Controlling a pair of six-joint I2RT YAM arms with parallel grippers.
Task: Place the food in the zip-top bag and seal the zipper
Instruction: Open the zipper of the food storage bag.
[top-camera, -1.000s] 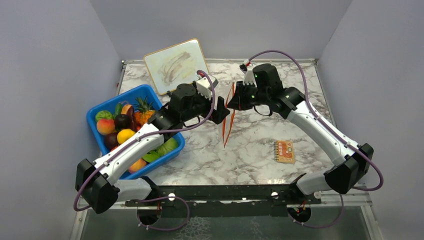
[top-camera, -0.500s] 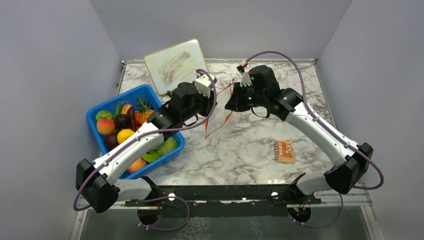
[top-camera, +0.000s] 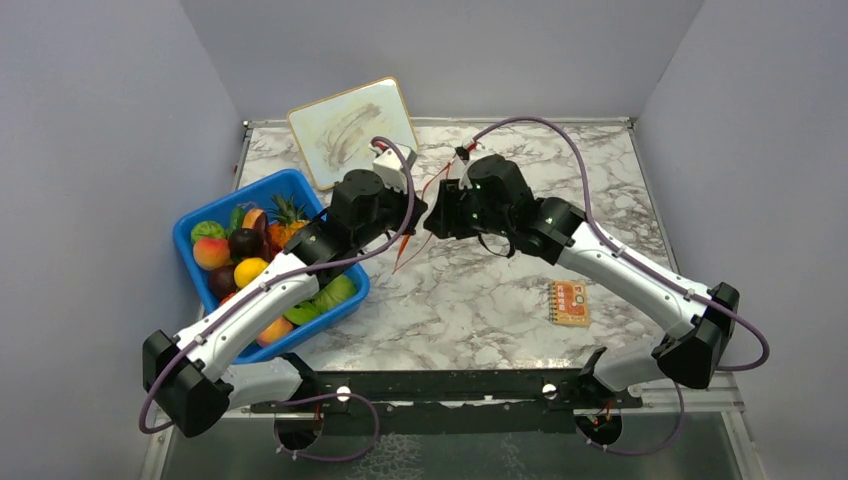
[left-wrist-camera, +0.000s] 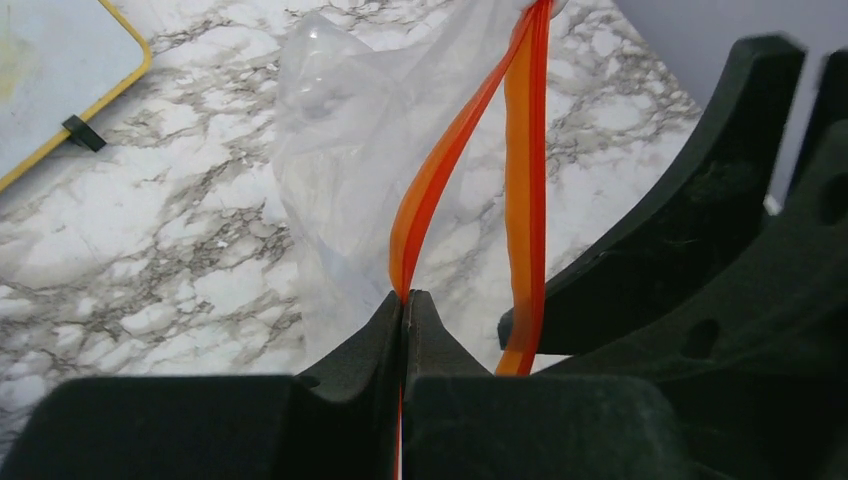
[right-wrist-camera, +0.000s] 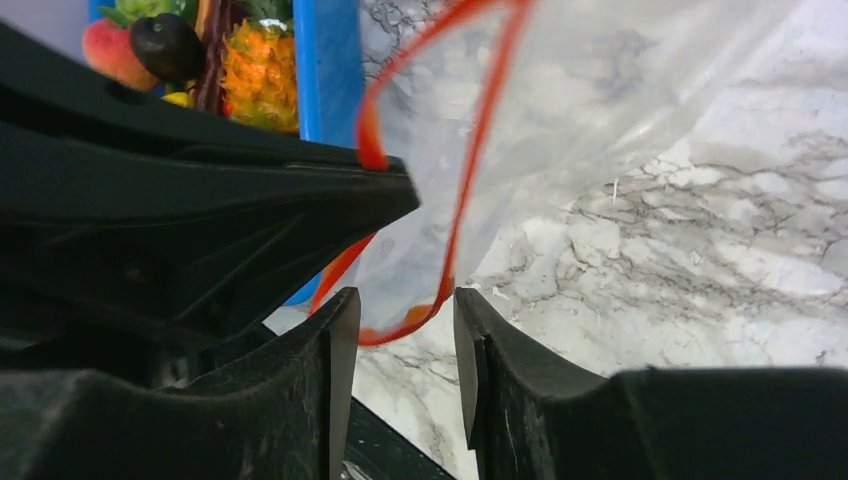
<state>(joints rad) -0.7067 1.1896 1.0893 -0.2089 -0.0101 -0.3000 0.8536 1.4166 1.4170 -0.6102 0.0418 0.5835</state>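
Marble table (top-camera: 480, 300), zipper (left-wrist-camera: 418, 215) pinched, bag (left-wrist-camera: 340, 130) top cropped

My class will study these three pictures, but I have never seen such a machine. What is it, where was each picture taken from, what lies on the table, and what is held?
Two robot arms are bolted at the table's near edge. The wide picture looks down from above and behind them; the other two come from a camera on each wrist. On the marble table are a blue tub of toy fruits, a framed board and a small orange notebook. Between the arms is a clear zip-top bag. The left tool is shut on its orange zipper strip. The right tool is open, its fingers either side of that strip.
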